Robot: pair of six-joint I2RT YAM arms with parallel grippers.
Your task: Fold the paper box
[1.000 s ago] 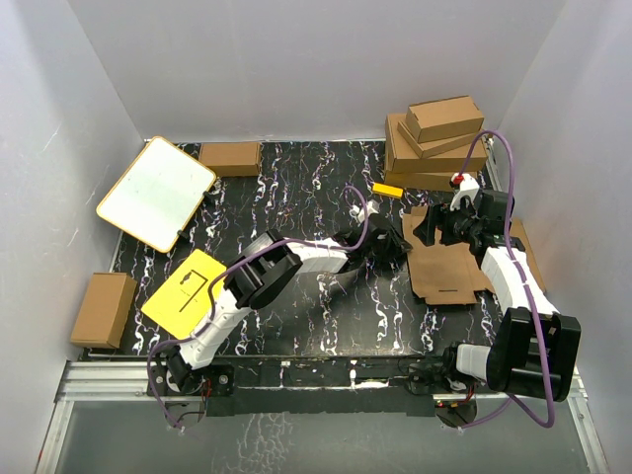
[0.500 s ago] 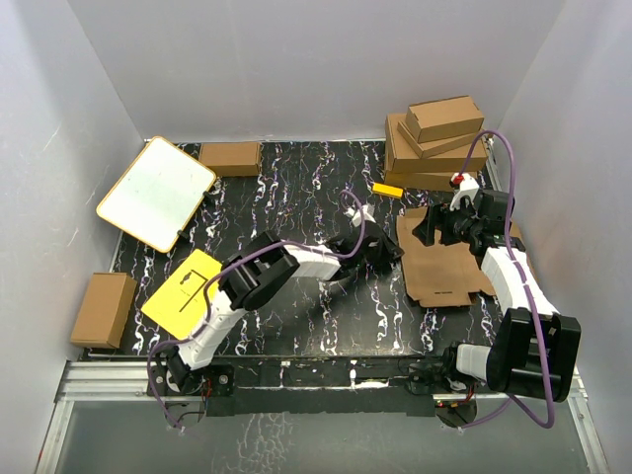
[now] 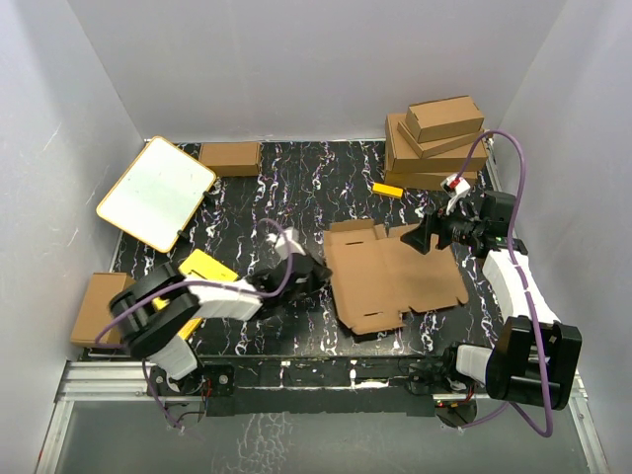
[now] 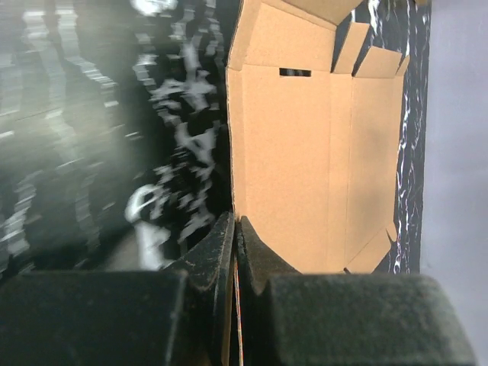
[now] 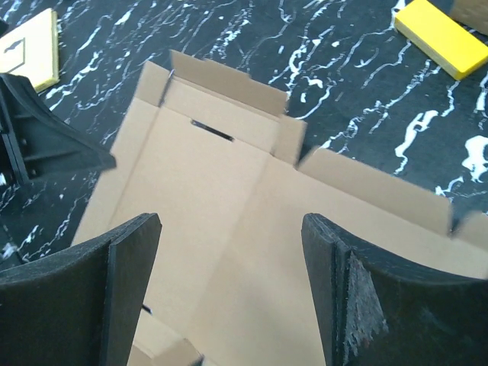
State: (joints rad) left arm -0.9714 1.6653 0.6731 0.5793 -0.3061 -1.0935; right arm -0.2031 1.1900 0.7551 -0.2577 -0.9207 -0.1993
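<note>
The paper box was an unfolded sheet of plain brown corrugated cardboard, lying flat on the black, white-veined worktop, right of its middle and nearer the near edge than the far one. It was die-cut, with crease lines running across it, short flaps along its far side, two narrow slots and notched corners. Its surface looked matte and smooth, and the cut rim showed its thin fluted layers.

The left gripper was at the sheet's left edge, its dark jaws pressed together with that edge pinched between them. The right gripper hovered over the sheet's far right corner with its jaws spread wide and nothing in them.

A small yellow block lay near the far edge, and a stack of brown boxes filled the far right corner.
</note>
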